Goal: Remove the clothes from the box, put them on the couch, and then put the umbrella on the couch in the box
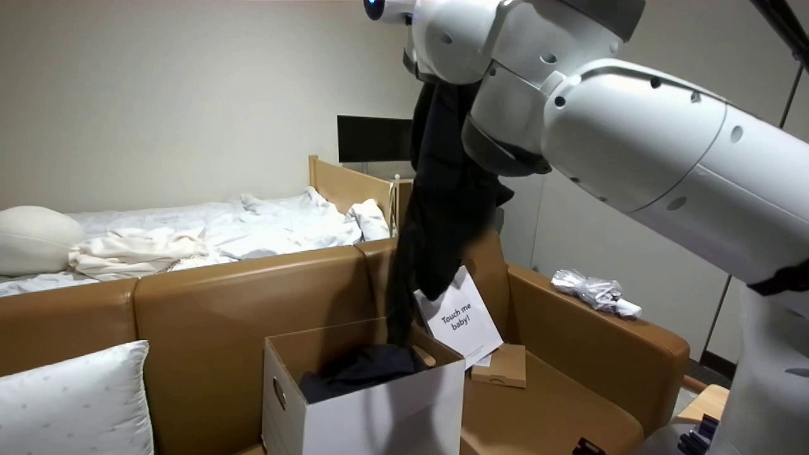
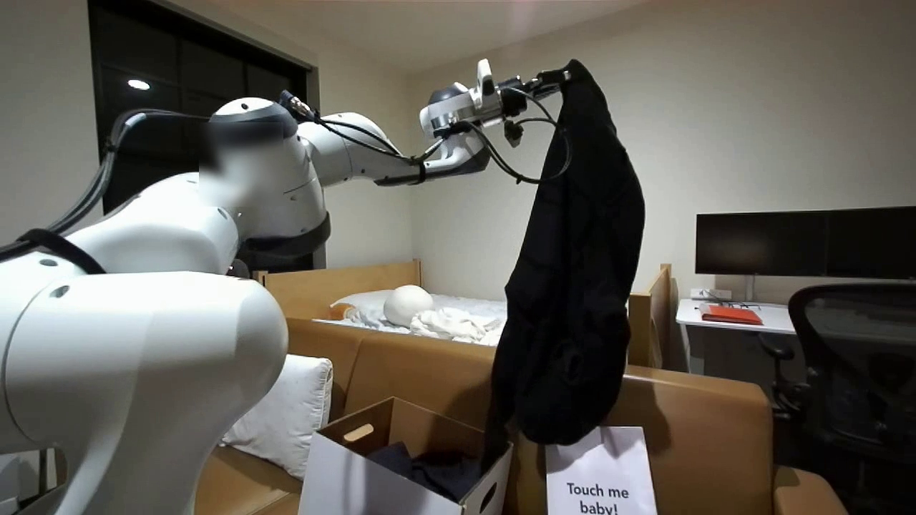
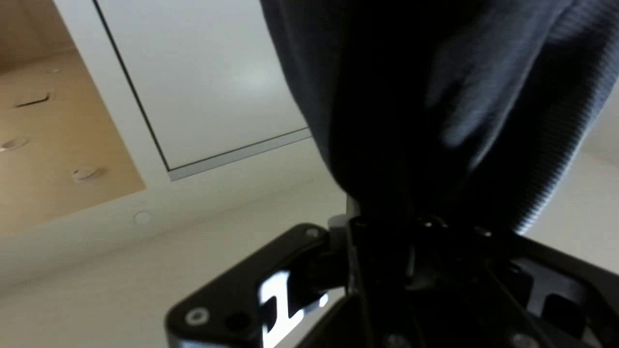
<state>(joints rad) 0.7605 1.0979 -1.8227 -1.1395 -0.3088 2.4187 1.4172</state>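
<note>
My gripper (image 2: 562, 77) is raised high above the couch and shut on a black garment (image 2: 580, 272). The garment hangs long below it and also shows in an exterior view (image 1: 442, 189). Its lowest end reaches down to the rim of the box. In the wrist view dark cloth (image 3: 435, 96) rises from between the fingers (image 3: 387, 232). The white box (image 1: 379, 417) stands open on the brown couch (image 1: 253, 303). More dark clothes (image 1: 366, 370) lie inside it. A crumpled clear-white bundle (image 1: 594, 294) lies on the couch arm; I cannot tell if it is the umbrella.
A white bag (image 1: 461, 319) lettered "Touch me baby!" leans on the backrest beside the box. A small brown carton (image 1: 502, 366) lies on the seat. A white pillow (image 1: 76, 404) is on the box's other side. A bed (image 1: 221, 221) stands behind the couch.
</note>
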